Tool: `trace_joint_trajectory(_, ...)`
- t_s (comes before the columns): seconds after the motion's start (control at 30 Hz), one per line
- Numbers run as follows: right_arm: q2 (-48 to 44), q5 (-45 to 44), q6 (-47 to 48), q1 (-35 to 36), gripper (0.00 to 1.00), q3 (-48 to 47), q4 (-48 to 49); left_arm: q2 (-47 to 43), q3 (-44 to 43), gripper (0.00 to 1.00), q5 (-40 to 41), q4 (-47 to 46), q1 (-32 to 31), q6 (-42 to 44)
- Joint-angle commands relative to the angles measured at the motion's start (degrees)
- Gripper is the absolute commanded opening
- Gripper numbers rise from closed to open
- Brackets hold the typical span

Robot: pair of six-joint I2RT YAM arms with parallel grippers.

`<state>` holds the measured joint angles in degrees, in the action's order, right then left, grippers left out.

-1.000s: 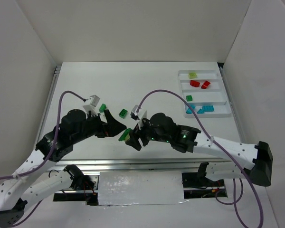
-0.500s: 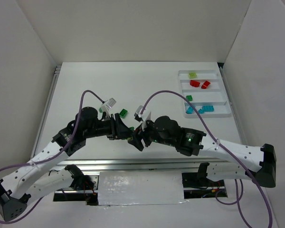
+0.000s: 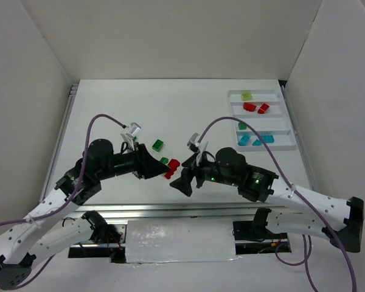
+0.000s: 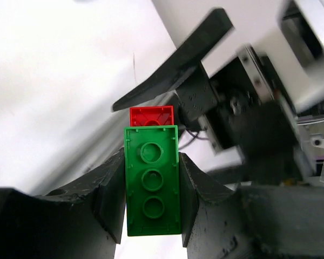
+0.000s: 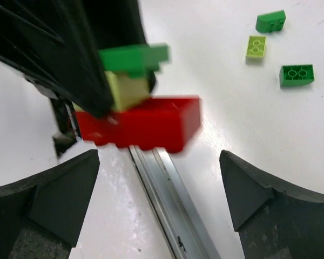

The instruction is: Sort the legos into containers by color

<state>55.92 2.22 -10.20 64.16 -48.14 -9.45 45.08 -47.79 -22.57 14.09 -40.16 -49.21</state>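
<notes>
Handover of a lego stack (image 3: 169, 165) at the front of the desk (image 3: 201, 115)
The left end effector (image 3: 160, 166) clenches the glossy, studded stack: green plate, pale yellow block, red brick. The right end effector (image 5: 159, 194), gripping it a second ago, now gapes released just beside it. The white walled tray (image 3: 280, 92) sits well apart.

Loose lego (image 3: 158, 145) lies behind stack (image 3: 170, 165), tray (image 3: 271, 125) rightward.

The left gripper (image 4: 151, 162) clamps a green lego (image 4: 152, 199) by its long sides, with three hollow underside tubes facing the camera. A red lego (image 4: 151, 115) shows directly past its far end. Beyond, a dark finger (image 4: 175, 62) of the right arm (image 4: 248, 118) reaches over the white table (image 4: 48, 81).
</notes>
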Motion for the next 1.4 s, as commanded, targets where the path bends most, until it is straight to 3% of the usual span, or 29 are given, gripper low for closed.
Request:
trace_joint_trajectory(0.0,-6.94,14.26,-5.35,-6.57,1.0,1.64,4.26,-3.41,-2.49,0.0,2.71,-3.7,0.0,7.01)
trace_joint_trajectory(0.03,-7.92,21.96,-6.4,-10.77,1.0,1.99,4.7,-3.77,-2.05,0.0,0.09,-6.41,0.08,8.42)
trace_joint_trajectory(0.17,-12.84,35.78,-14.91,-18.62,1.0,6.02,10.14,-6.31,1.11,0.0,-7.37,-13.63,0.08,10.53)
trace_joint_trajectory(0.37,-8.56,48.64,-33.18,-24.34,1.0,10.07,30.07,-9.66,5.51,0.0,-16.09,-26.21,0.08,9.66)
trace_joint_trajectory(0.47,-6.1,51.21,-42.93,-24.0,1.0,12.18,48.24,-9.14,5.16,0.0,-16.72,-25.17,0.0,10.27)
trace_joint_trajectory(0.5,-5.83,50.96,-43.85,-23.73,1.0,12.19,49.34,-8.96,4.99,0.0,-16.98,-25.16,0.0,10.36)
trace_joint_trajectory(0.63,-5.12,47.09,-41.23,-20.84,0.99,9.74,46.63,-8.52,5.51,0.0,-17.6,-26.57,-0.09,9.57)
trace_joint_trajectory(0.83,-3.98,46.91,-42.54,-18.37,0.97,8.77,50.5,-8.08,5.34,0.0,-16.54,-25.95,-0.09,10.01)
trace_joint_trajectory(1.0,-3.36,42.96,-39.12,-16.44,0.9,7.54,47.69,-7.29,5.25,0.0,-17.51,-27.53,-0.09,8.96)
trace_joint_trajectory(1.03,-2.75,42.0,-38.68,-16.18,0.82,6.84,46.47,-7.2,5.08,0.0,-17.6,-27.45,-0.09,9.04)
trace_joint_trajectory(1.17,-0.99,41.55,-37.62,-15.38,0.67,5.6,46.45,-7.2,4.9,0.0,-17.95,-27.44,-0.09,9.13)
trace_joint_trajectory(1.27,0.24,42.08,-36.83,-15.12,0.22,5.16,46.63,-7.29,4.46,0.0,-17.77,-26.66,-0.09,9.66)
trace_joint_trajectory(1.3,0.5,42.25,-36.3,-15.03,0.0,5.07,46.02,-7.46,4.37,0.0,-17.51,-26.05,-0.09,9.83)
trace_joint_trajectory(1.37,0.33,43.48,-34.29,-15.03,0.0,5.6,45.49,-8.07,4.11,0.0,-17.25,-25.6,-0.09,10.1)
